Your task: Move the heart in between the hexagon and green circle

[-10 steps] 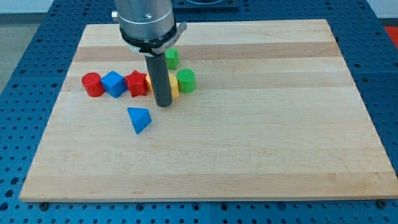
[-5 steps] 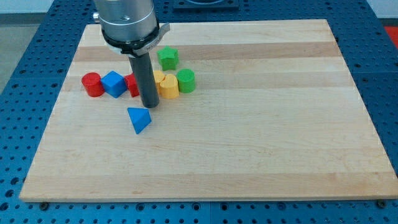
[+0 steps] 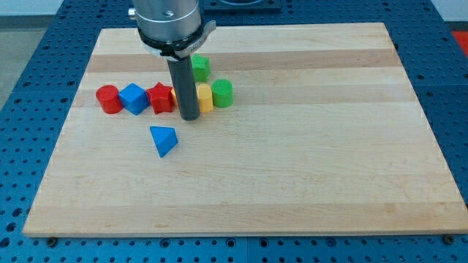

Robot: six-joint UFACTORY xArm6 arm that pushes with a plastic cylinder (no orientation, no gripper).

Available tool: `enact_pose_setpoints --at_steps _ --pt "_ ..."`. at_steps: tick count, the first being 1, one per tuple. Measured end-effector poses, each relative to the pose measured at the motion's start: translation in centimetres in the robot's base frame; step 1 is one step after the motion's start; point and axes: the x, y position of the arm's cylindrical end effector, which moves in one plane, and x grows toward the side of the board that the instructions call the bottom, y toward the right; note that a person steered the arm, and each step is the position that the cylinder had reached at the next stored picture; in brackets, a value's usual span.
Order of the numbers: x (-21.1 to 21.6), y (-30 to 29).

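My tip (image 3: 189,117) rests on the board just below a row of blocks, and the rod stands in front of the yellow ones. One yellow block (image 3: 205,97) shows to the right of the rod, touching the green circle (image 3: 222,93). A yellow sliver (image 3: 175,98) shows to the rod's left, against the red star (image 3: 160,98). I cannot tell which yellow block is the heart and which the hexagon. A green star (image 3: 199,68) lies above them, partly behind the rod.
A blue cube (image 3: 134,98) and a red cylinder (image 3: 108,98) continue the row to the view's left. A blue triangle (image 3: 164,139) lies alone below the row, left of my tip. The wooden board (image 3: 292,161) sits on a blue perforated table.
My tip went left along the row's lower side, then came back right. The visible yellow block and the green circle have shifted slightly right. The rod now covers more of the yellow blocks.
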Motion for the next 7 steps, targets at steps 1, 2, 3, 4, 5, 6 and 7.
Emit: enact_pose_setpoints --at_steps 1,2,3,4,5,6,7 --pt "0.0 0.0" --pt "0.0 0.0" --pt "1.0 1.9" --pt "1.2 4.8" --pt "0.9 9.5" --pt "-0.9 12.6" --pt "-3.8 13.2"
